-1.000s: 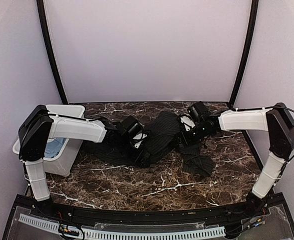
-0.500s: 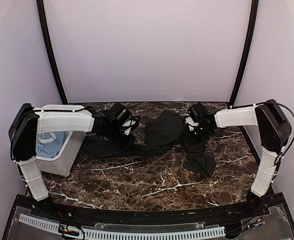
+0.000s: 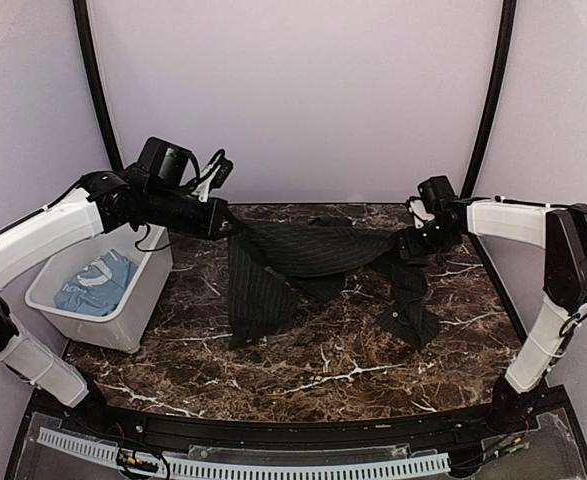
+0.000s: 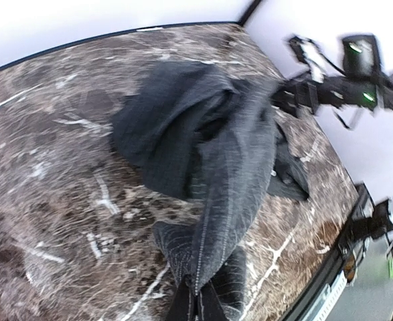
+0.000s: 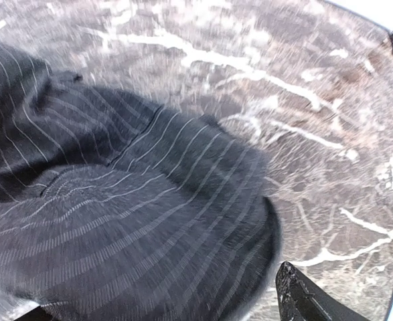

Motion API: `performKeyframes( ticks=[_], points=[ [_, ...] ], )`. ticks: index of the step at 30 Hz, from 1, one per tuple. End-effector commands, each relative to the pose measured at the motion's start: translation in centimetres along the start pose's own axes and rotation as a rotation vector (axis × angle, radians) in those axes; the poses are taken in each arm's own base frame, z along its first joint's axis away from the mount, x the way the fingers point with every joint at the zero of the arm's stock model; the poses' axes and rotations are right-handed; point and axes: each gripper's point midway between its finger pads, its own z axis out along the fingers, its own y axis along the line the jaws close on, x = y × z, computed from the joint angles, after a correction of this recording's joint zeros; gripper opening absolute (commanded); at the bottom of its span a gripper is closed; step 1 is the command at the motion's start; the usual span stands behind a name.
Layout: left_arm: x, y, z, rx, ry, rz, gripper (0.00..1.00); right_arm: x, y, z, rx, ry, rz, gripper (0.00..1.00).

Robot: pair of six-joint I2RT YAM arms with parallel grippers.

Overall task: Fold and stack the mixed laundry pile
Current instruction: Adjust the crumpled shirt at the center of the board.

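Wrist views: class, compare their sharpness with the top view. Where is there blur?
Top view: sharp, evenly lit, the black shirt crisp. Left wrist view: soft overall, the right arm smeared. Right wrist view: the pinstripes blur towards the bottom, the marble table streaked.

Soft, even light, sharp top view; wrist views motion-blurred, black shirt [image 5: 116, 221] pinstripes smeared.

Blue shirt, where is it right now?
In the top view, the blue shirt lies crumpled inside the white bin at the left edge of the table, well left of the black pinstriped shirt.
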Motion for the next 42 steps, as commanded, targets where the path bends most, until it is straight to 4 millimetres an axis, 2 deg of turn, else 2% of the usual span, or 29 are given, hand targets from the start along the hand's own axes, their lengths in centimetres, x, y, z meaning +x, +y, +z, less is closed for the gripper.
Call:
performKeyframes(
  ticks=[1,4,9,12,15,17,19,20,21,24,26,28,30,31,32,33,34,35,36,37,38,39,40,41,42],
  points=[
    [0.5,0.7,-1.4,0.044,0.022,-0.102,0.00,-2.4,-0.5,-3.4,-0.024,-0.094,0.011,0.85],
    [1.7,-1.6,-0.5,0.202,0.072,-0.113,0.00,-3.3,2.2,-6.3,-0.161,-0.179,-0.021,0.86],
    [1.0,-5.7,-0.7,0.356,0.053,-0.041,0.00,-3.9,7.7,-11.6,-0.312,-0.329,-0.180,0.88],
    [0.5,-7.4,-1.3,0.429,0.044,-0.018,0.00,-3.2,11.7,-14.3,-0.413,-0.407,-0.304,0.88],
    [0.4,-7.8,-1.4,0.448,0.051,-0.016,0.00,-1.8,14.4,-15.3,-0.483,-0.466,-0.384,0.87],
    [1.3,-7.2,-0.9,0.420,0.099,-0.013,0.00,-1.4,14.5,-14.6,-0.476,-0.460,-0.371,0.86],
    [3.3,-6.7,-0.3,0.405,0.186,-0.014,0.00,-1.3,13.7,-13.1,-0.422,-0.418,-0.340,0.85],
    [5.2,-7.1,-0.2,0.416,0.236,0.011,0.00,-1.5,13.1,-12.3,-0.383,-0.394,-0.318,0.85],
    [6.2,-7.4,-0.2,0.419,0.255,0.033,0.00,-1.7,12.3,-11.4,-0.351,-0.362,-0.292,0.85],
    [10.6,-10.2,-1.4,0.527,0.352,0.127,0.00,-3.0,9.9,-9.0,-0.281,-0.284,-0.189,0.86],
    [12.5,-10.8,-1.9,0.564,0.408,0.147,0.00,-3.6,8.1,-8.2,-0.262,-0.254,-0.118,0.86],
    [13.8,-9.9,-1.4,0.521,0.442,0.156,0.00,-3.7,6.4,-7.7,-0.259,-0.235,-0.045,0.86],
    [14.3,-8.1,-0.2,0.419,0.468,0.170,0.13,-3.6,4.3,-7.0,-0.237,-0.216,0.023,0.86],
    [14.1,-7.3,0.3,0.374,0.463,0.173,0.24,-3.4,3.5,-6.7,-0.232,-0.202,0.047,0.86],
    [13.3,-6.4,1.1,0.321,0.437,0.175,0.31,-3.1,2.9,-6.3,-0.228,-0.187,0.068,0.86],
    [11.7,-5.9,1.8,0.308,0.383,0.172,0.48,-2.7,2.2,-5.8,-0.221,-0.171,0.093,0.87],
    [10.0,-5.8,2.0,0.288,0.333,0.165,0.54,-2.5,1.5,-5.4,-0.215,-0.158,0.117,0.87],
    [7.4,-5.3,2.4,0.277,0.258,0.149,0.64,-2.3,0.9,-5.0,-0.215,-0.146,0.142,0.87],
    [5.9,-4.9,2.7,0.266,0.220,0.138,0.68,-2.3,0.2,-4.6,-0.218,-0.140,0.168,0.87],
    [2.9,-3.7,3.2,0.237,0.146,0.104,0.74,-2.2,-0.4,-4.1,-0.219,-0.136,0.186,0.86],
    [1.7,-3.1,3.6,0.232,0.121,0.082,0.77,-2.1,-1.0,-3.7,-0.214,-0.132,0.202,0.87],
    [-0.7,-1.7,4.7,0.219,0.079,0.043,0.78,-2.1,-1.6,-3.1,-0.207,-0.125,0.212,0.86],
    [-1.6,-0.9,5.4,0.200,0.067,0.029,0.80,-2.1,-2.1,-2.4,-0.196,-0.113,0.220,0.86],
    [-3.0,0.5,7.0,0.156,0.061,0.023,0.81,-2.2,-2.3,-1.9,-0.196,-0.109,0.224,0.86],
    [-3.3,1.0,8.0,0.140,0.072,0.026,0.83,-2.3,-2.4,-1.5,-0.200,-0.104,0.226,0.86]
  ],
)
